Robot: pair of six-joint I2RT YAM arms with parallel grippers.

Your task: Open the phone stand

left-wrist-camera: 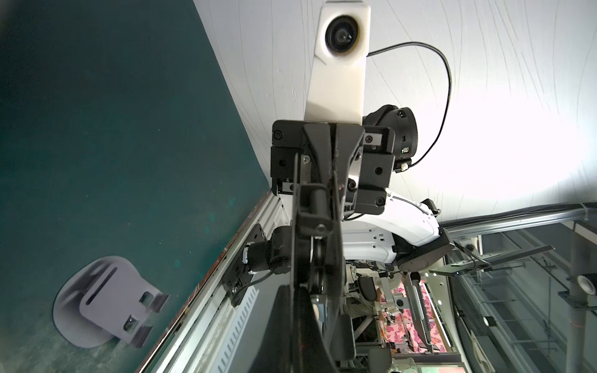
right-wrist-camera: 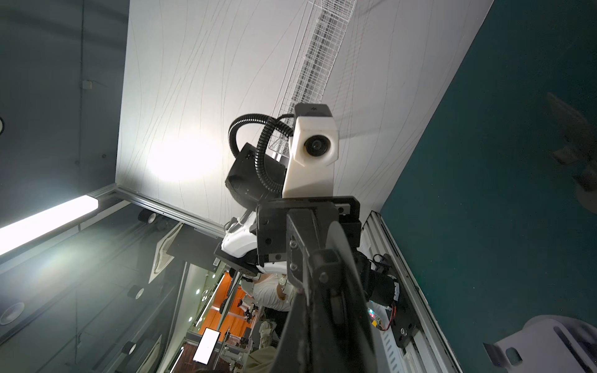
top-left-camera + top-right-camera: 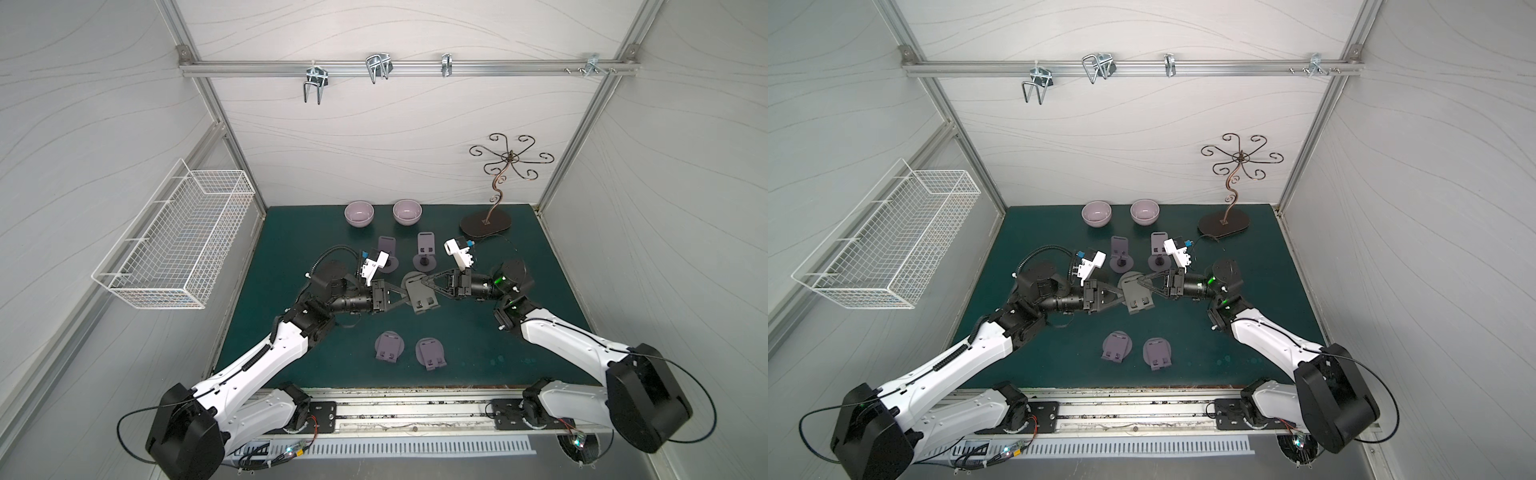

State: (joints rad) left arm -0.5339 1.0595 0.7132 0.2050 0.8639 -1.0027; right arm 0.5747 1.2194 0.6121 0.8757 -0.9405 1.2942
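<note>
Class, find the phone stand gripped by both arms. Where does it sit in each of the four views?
In a top view: phone stand at the middle of the green mat.
In a top view: same spot.
Left wrist: edge-on, close up, mid-picture.
Right wrist: edge-on, close up, just under mid-picture.
Shared landmark: the green mat, in all four.

In both top views we see soft, even light on the pale wave-patterned walls [image 3: 374,145] and the dark teal table [image 3: 478,332], with only faint shadows. The straight aluminium rail [image 3: 415,68] bows slightly, and the edges stretch as under a wide lens. In the left wrist view a white glare washes out the wall, and the flat lavender plastic phone stand [image 1: 106,303] looks sharp. In the right wrist view a long bright ceiling lamp [image 2: 48,222] flares, and the room behind is dim.
</note>
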